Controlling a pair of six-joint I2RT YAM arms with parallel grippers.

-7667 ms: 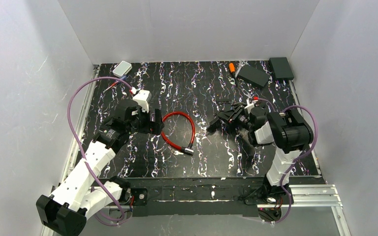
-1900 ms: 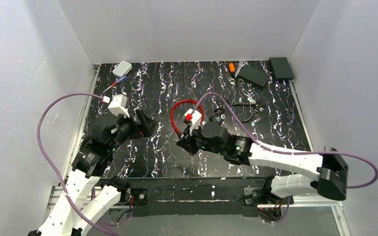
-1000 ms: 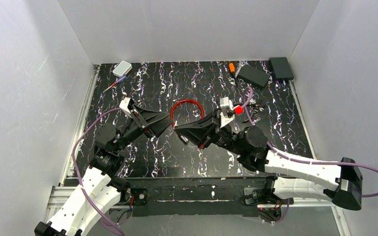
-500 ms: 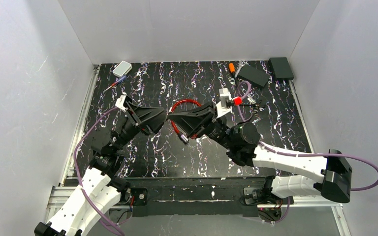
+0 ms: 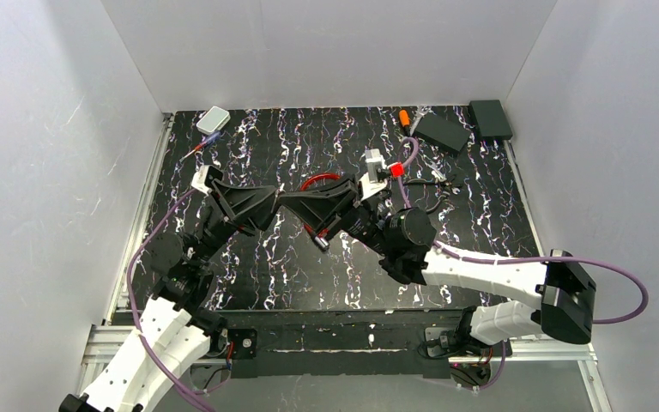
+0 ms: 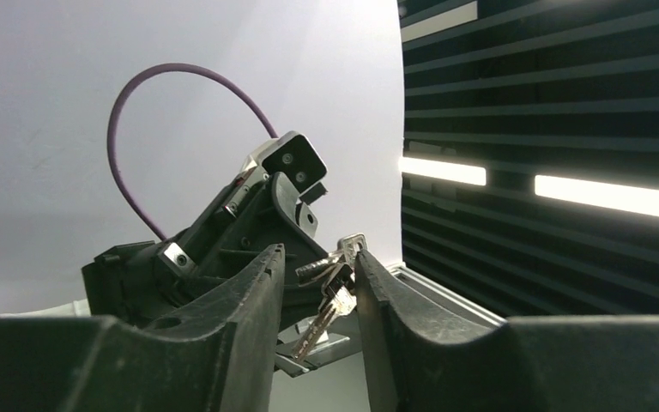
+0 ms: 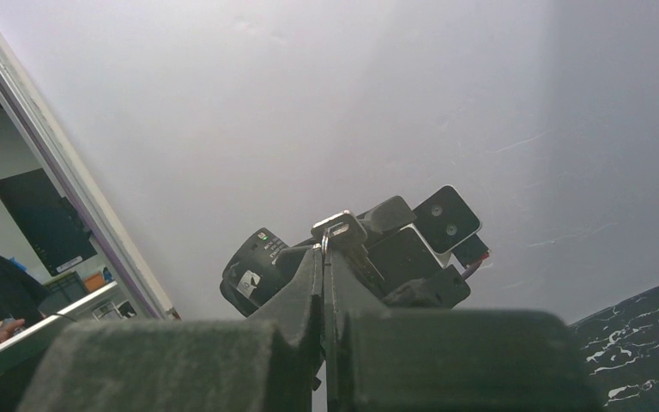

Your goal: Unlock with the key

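My right gripper (image 5: 290, 204) is raised above the table, points left, and is shut on a bunch of silver keys (image 7: 341, 225). My left gripper (image 5: 268, 206) faces it tip to tip. In the left wrist view the keys (image 6: 336, 302) hang between the fingers of my left gripper (image 6: 317, 253). The right finger (image 6: 377, 292) touches the keys, while a gap remains on the left side. The red cable lock (image 5: 319, 182) lies on the black mat under the grippers, its metal barrel (image 5: 322, 243) towards the near side.
A white box (image 5: 213, 118) and a pen (image 5: 202, 146) lie at the back left. An orange tool (image 5: 404, 118) and two black boxes (image 5: 443, 131) (image 5: 490, 118) sit at the back right. A black cable (image 5: 433, 184) lies right of the lock. White walls enclose the table.
Both arms rose from the mat and came together. The right gripper carried the keys leftward into the left gripper's fingers, and the left jaws narrowed around them.
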